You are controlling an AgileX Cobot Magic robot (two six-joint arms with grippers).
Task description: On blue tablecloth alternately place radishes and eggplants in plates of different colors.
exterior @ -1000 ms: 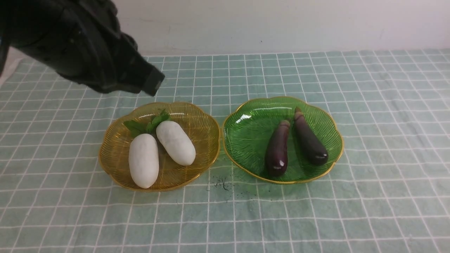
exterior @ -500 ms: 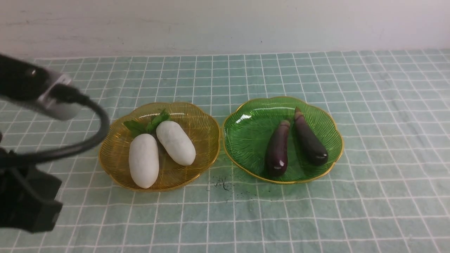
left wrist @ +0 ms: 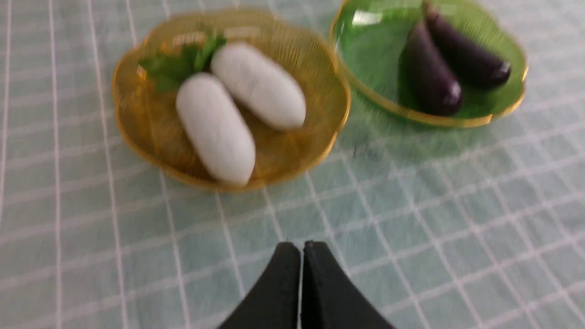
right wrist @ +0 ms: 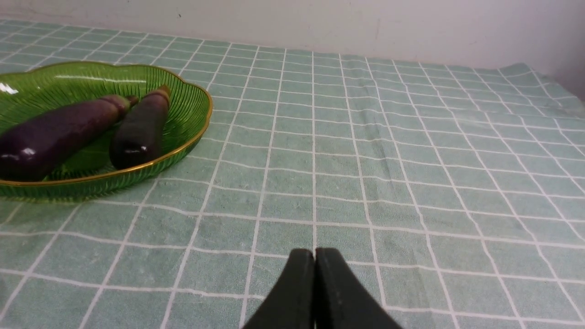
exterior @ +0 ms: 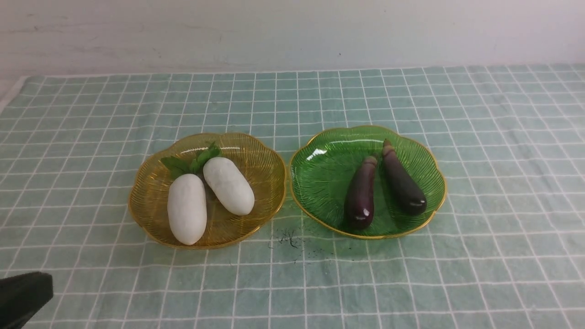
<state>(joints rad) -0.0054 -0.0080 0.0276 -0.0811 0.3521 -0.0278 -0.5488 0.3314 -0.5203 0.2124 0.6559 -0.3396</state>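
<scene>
Two white radishes (exterior: 187, 208) (exterior: 228, 185) lie side by side in the amber plate (exterior: 263, 157), leaves pointing away from me. Two dark purple eggplants (exterior: 360, 193) (exterior: 404, 184) lie in the green plate (exterior: 320, 173) to its right. Both plates rest on the blue tablecloth (exterior: 502, 183). My left gripper (left wrist: 301, 246) is shut and empty, above the cloth on the near side of the amber plate (left wrist: 137, 132); the radishes (left wrist: 215, 129) lie ahead of it. My right gripper (right wrist: 314, 252) is shut and empty over the cloth, to the right of the green plate (right wrist: 192, 132) with the eggplants (right wrist: 139, 128).
A small patch of dark specks (exterior: 289, 238) marks the cloth between the two plates at the front. A white wall (exterior: 292, 32) runs behind the table. A black piece of my left arm (exterior: 20, 297) shows at the lower left corner of the front view.
My left arm has swung from above the amber plate back and down to the lower left corner of the front view. Radishes, eggplants and plates have not moved.
</scene>
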